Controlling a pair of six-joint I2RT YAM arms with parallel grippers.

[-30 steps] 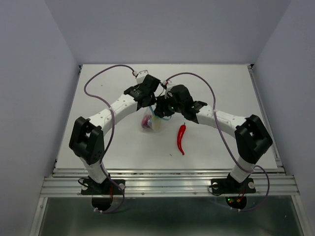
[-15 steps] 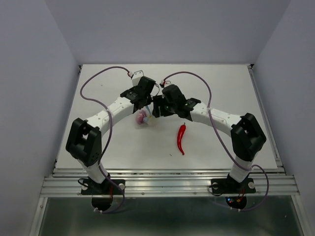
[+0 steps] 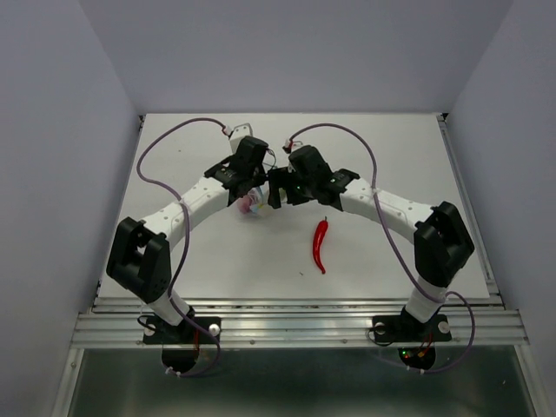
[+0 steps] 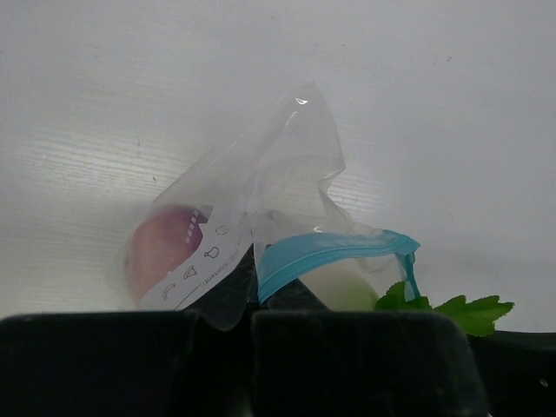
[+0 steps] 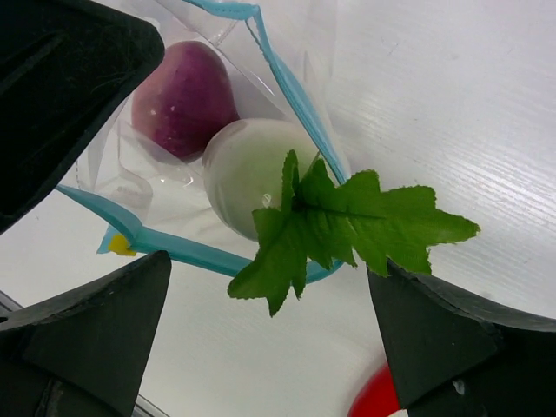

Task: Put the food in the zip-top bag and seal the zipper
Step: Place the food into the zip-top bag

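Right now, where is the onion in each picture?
Top view: the onion is a pink spot just left of the middle, inside the bag.
Left wrist view: the onion sits low on the left, behind clear plastic.
Right wrist view: the onion is at the top left, beside the white radish.
Shared landmark: the bag; its blue zipper runs just right of the onion in both wrist views.

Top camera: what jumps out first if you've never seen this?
The bright red chili lying alone on the white table, right of centre. Then the left arm and right arm meeting over a clear bag mid-table. Close up, a purple onion and white radish sit inside, green leaves poking out.
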